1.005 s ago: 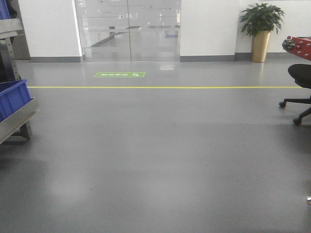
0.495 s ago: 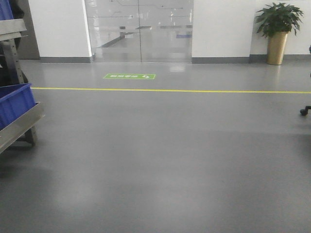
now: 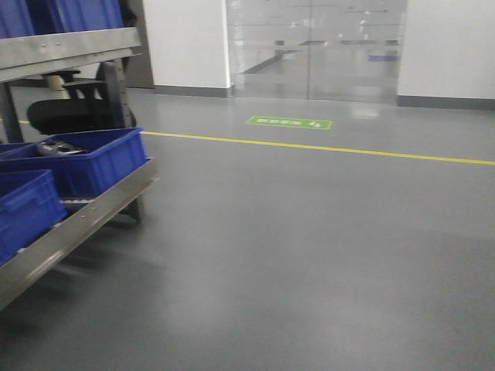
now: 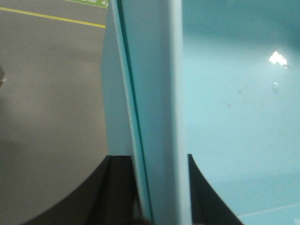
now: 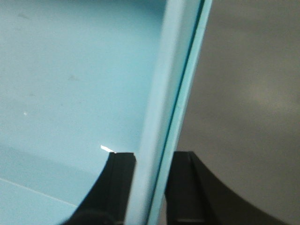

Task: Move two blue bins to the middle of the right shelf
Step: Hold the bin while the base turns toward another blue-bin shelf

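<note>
Two sides pinched to keep things level: holds the blue bins (image 4: 234, 93) up off the floor (image 4: 47, 93), left gripper (image 4: 157, 161) clamped on one wall, right gripper (image 5: 152, 159) clamped on the other. Not yet on any shelf; steel shelf (image 3: 85, 220) ahead, leftward.

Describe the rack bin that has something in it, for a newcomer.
Steel rack on the left of the front view, lower tier. It's the dark blue bin at the far end; unlike its nearer neighbour, a grey roundish object shows inside.
</note>
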